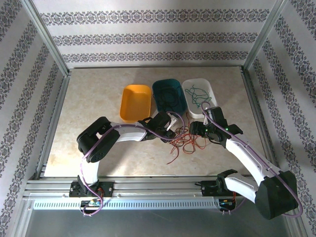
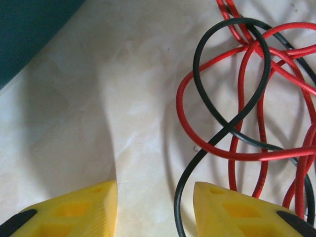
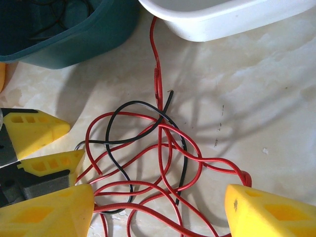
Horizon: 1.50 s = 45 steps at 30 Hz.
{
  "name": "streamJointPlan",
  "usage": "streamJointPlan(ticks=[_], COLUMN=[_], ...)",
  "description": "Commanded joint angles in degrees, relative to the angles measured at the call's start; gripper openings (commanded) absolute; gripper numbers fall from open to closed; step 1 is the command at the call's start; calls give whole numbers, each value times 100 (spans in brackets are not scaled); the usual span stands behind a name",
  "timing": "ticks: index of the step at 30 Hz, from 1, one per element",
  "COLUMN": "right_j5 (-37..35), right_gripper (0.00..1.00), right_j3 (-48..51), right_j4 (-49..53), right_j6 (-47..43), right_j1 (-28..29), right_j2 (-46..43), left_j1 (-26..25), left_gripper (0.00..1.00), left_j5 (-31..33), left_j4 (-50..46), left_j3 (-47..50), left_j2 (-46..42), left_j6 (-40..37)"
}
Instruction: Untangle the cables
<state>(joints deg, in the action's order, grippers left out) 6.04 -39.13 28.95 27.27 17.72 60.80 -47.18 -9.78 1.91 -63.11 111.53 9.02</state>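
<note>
cables (image 3: 160,148) lie between right fingers (image 3: 49,212), spread open; left fingers (image 2: 94,207) apart, black strand (image 2: 196,61) between.

A pale, marbled beige table (image 1: 94,98) carries three rounded plastic bins set in a row toward its far side: an orange bin (image 1: 129,106) on the left, a dark teal bin (image 1: 155,92) in the middle and a white bin (image 1: 213,92) on the right, each just beside the next. Wallpaper (image 1: 148,35) with grey ornamental bands covers the walls on three sides, and an aluminium frame (image 1: 148,187) runs along the near edge
</note>
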Motion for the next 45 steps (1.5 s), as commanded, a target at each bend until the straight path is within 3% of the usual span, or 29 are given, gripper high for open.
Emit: streamJointPlan(ticks=[1, 9, 15, 31, 45], right_j5=[55, 11, 45, 157, -103], right_gripper=[70, 70, 70, 72, 71], right_j3=[46, 55, 90, 463, 433], right_j4=[-12, 13, -20, -382, -364], right_j6=[25, 24, 10, 57, 316], right_j1=[-58, -66, -72, 87, -77], right_j2=[-33, -70, -89, 1001, 1526], left_j1=[-151, -160, -235, -145, 448], left_gripper=[44, 29, 1, 0, 0], left_j5=[-596, -402, -128, 381, -985], left_j4=[-325, -472, -559, -512, -1212], left_j3=[-200, -364, -193, 262, -601], left_j2=[375, 612, 493, -1547, -3023], left_j6=[-162, -176, -375, -217, -78])
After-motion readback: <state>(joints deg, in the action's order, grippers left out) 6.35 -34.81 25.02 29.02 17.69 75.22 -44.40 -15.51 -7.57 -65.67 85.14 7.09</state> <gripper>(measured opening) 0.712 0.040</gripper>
